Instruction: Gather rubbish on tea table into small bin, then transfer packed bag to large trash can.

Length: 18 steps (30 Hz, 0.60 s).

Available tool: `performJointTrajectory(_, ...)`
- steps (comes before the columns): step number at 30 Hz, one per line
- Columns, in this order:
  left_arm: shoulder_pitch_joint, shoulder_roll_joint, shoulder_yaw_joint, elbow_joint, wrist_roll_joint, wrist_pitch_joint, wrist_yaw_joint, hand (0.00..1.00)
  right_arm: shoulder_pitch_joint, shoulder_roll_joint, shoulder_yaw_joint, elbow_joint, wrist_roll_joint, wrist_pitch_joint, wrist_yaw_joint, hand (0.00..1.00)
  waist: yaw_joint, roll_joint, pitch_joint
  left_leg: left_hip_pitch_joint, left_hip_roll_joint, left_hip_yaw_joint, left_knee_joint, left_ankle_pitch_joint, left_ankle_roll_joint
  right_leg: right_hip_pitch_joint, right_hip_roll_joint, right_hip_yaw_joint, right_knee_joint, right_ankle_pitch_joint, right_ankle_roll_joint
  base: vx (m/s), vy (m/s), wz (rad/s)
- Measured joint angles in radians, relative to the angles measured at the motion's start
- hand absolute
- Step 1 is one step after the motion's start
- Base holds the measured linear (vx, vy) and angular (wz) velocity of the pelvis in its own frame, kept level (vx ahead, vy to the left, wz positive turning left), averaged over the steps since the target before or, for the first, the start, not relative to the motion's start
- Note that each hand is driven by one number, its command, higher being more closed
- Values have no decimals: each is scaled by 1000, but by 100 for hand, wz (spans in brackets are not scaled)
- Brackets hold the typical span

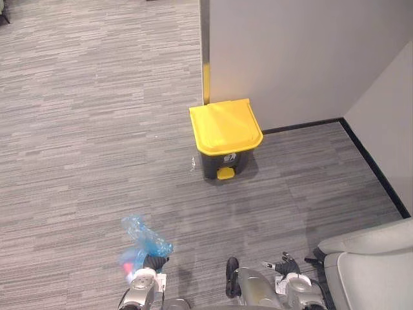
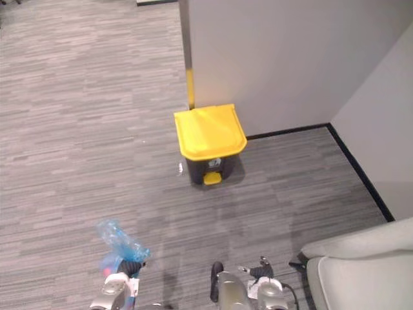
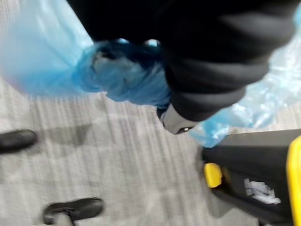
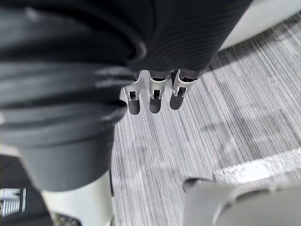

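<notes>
So my left hand [image 1: 153, 261] has its fingers bunched tight round the neck of the blue bag [image 1: 145, 239], held up over the floor [image 1: 77, 129] and well short of the trash can [image 1: 224, 129]. That can sits against the wall [image 1: 297, 58] with its yellow lid down, and my right hand [image 4: 154, 96] just dangles, fingers loose, holding nothing

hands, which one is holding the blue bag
The left hand: it grips the bunched neck of the blue bag. The right hand holds nothing, its fingers relaxed.
</notes>
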Motion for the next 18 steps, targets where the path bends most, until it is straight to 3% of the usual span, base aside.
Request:
performJointTrajectory(1,9,-23,28,-22,-1,0,0,100,22,11,24,-20,1,0,0,0,11,4,1,-133,63,4,323,17,-34,76,14,-6,-54,-5,-8,296,-69,17)
performJointTrajectory(4,39,-37,28,-38,-1,1,-3,100,19,28,29,-28,2,0,1,0,23,5,2,-236,113,56,463,-24,8,140,20,0,-81,-21,-17,204,45,-15)
performJointTrajectory(7,39,-63,26,-40,-1,1,-10,100,18,40,17,-56,9,-1,1,0,28,-1,4,-305,93,104,236,-40,28,194,0,17,-127,-22,9,253,137,-15)
performJointTrajectory(8,37,-71,23,-40,-1,1,-12,100,14,40,7,-57,9,0,1,0,29,1,4,-311,65,104,71,1,35,203,-15,24,-131,-30,33,256,219,-12)
performJointTrajectory(9,36,-79,20,-39,-1,1,-14,100,16,35,-7,-56,10,0,0,0,34,8,-2,-301,33,77,-78,150,18,206,-25,36,-126,-46,65,281,237,-19)
performJointTrajectory(11,39,-66,13,-35,-1,1,-18,100,22,39,-8,-43,10,0,-1,0,46,-25,-19,-258,-31,99,-167,197,47,209,-64,71,-158,-42,96,314,209,4)
performJointTrajectory(12,26,-54,3,-34,0,0,-21,100,25,35,-12,-26,10,2,-1,0,45,-40,-21,-263,-56,104,-168,189,60,226,-87,69,-193,-38,114,302,184,21)
performJointTrajectory(15,19,-24,-20,-14,0,1,-23,100,13,37,-10,-15,9,1,2,0,48,-42,-21,-237,-88,116,-154,147,90,259,-118,83,-207,-26,136,249,144,-4)
performJointTrajectory(17,25,-23,-23,-2,0,2,-24,100,9,36,-10,-12,8,0,3,0,51,-30,-22,-199,-88,129,-155,108,89,231,-127,109,-94,-42,162,189,131,-38)
performJointTrajectory(18,34,-25,-28,10,0,5,-25,100,8,36,-9,-12,7,1,3,0,50,-26,-19,-162,-88,147,-174,97,88,170,-135,127,40,-48,170,164,124,-41)
